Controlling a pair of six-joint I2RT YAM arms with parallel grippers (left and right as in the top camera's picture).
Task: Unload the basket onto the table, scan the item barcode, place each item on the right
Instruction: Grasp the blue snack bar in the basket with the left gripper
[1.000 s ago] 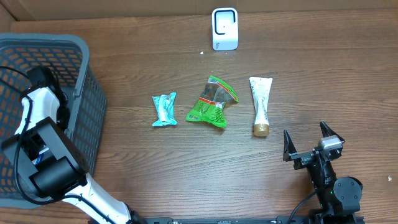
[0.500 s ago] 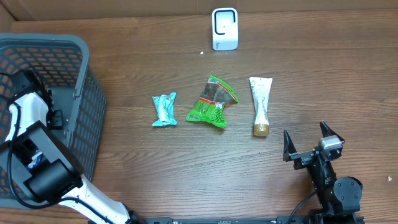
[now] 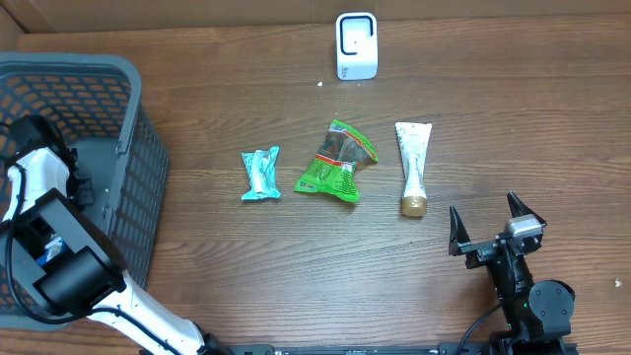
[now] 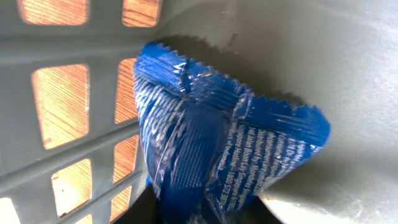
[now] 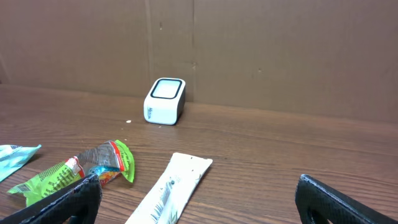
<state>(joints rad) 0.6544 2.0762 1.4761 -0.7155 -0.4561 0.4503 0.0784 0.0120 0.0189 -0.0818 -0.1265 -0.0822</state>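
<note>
Left end effector [image 4: 186, 213] sits deeper in the basket [image 3: 146, 192] now, pinching a blue packet [image 4: 217, 143]; right end effector [image 3: 483, 229] gapes empty. Next, the packet likely needs lifting out of the basket to the scanner [image 3: 356, 44].

basket [image 3: 148, 197] wall: close on one side of blue packet [image 4: 217, 155] | right of tube [image 3: 413, 168]: open table [image 3: 542, 128] (bare wood)

The crinkled blue foil packet [image 4: 211, 143] runs off the left wrist view's bottom edge, its white print too blurred to read. In the right wrist view, the white flat tube [image 5: 171, 190] is cut off below.
</note>
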